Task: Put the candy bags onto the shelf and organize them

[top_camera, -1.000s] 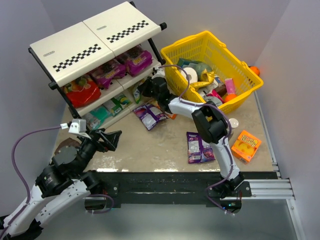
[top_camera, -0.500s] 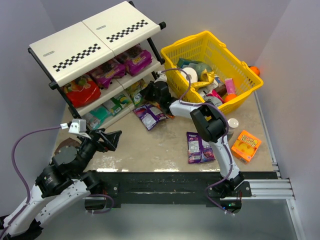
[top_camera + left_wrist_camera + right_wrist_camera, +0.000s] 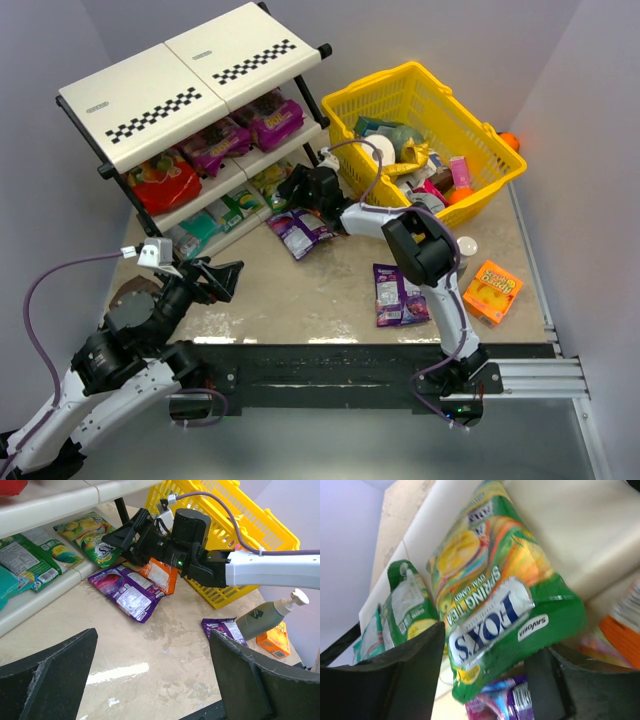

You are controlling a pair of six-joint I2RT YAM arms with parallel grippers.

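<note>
Right wrist view is showing the green bag [image 3: 490, 580] lying on the bottom of the shelf [image 3: 560, 525]. The right gripper [image 3: 490, 645] is standing open, a finger on each side of it, not squeezing. I think the arm should be backing straight out, slowly, so nothing is dragging the bag off. The left gripper [image 3: 153, 635] is hanging wide open, holding nothing. A purple bag [image 3: 127, 592] is lying on the table [image 3: 165, 670].

Count: shelf [image 3: 190, 75] 1; basket [image 3: 462, 108] 1; box [image 3: 491, 290] 1; bottle [image 3: 265, 615] 1. Bags [image 3: 215, 145]: at least 6 on shelf, 3 on table [image 3: 300, 290] (2 purple, 1 orange).
</note>
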